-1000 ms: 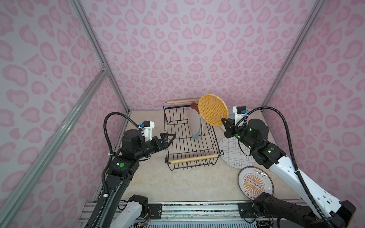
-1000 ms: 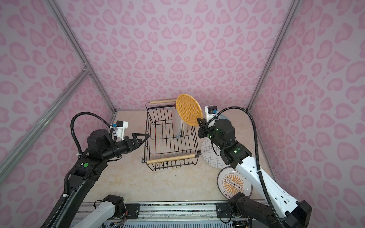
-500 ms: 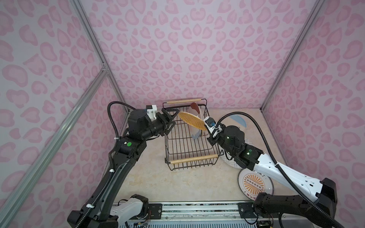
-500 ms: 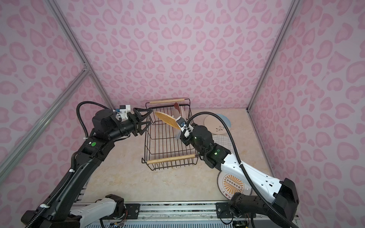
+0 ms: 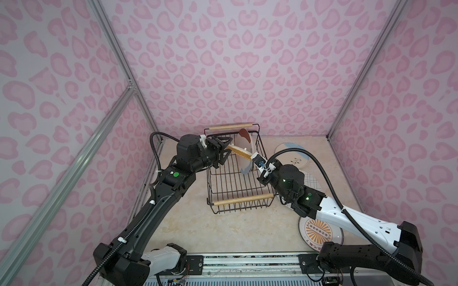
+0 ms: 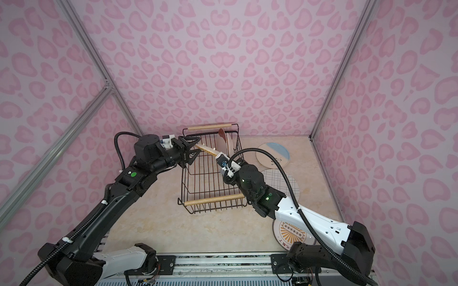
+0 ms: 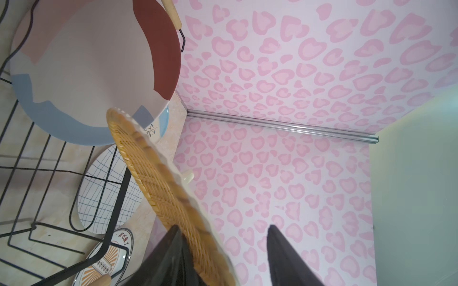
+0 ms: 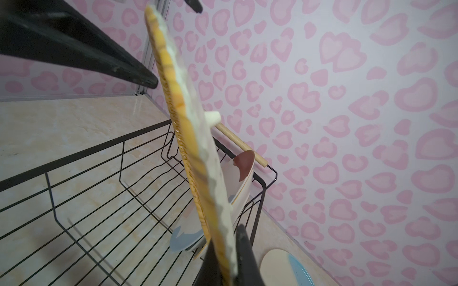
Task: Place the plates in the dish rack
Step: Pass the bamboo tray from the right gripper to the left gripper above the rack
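Pinching woven-look round plate [image 5: 239,152] above wire rack [image 5: 244,198].

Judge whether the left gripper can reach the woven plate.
Probably yes: the left gripper straddles the woven plate at its free edge, jaws open; the right gripper holds the opposite edge.

A robotics lab test cell, not a lived-in room. Flat panel walls covered in a pink heart-and-blotch print [image 5: 235,62] box in a small beige marble-look tabletop [image 5: 198,230], and bare silver aluminium frame bars [image 5: 109,32] run along the wall seams. A ribbed aluminium mounting rail [image 5: 247,260] with exposed wiring lies along the near edge. Two black-and-white jointed robot arms, the left arm [image 5: 153,213] and the right arm [image 5: 347,218], rise from it. Black corrugated cable conduits [image 5: 153,154] loop off the arms, and small green status lights [image 5: 176,174] glow on their housings
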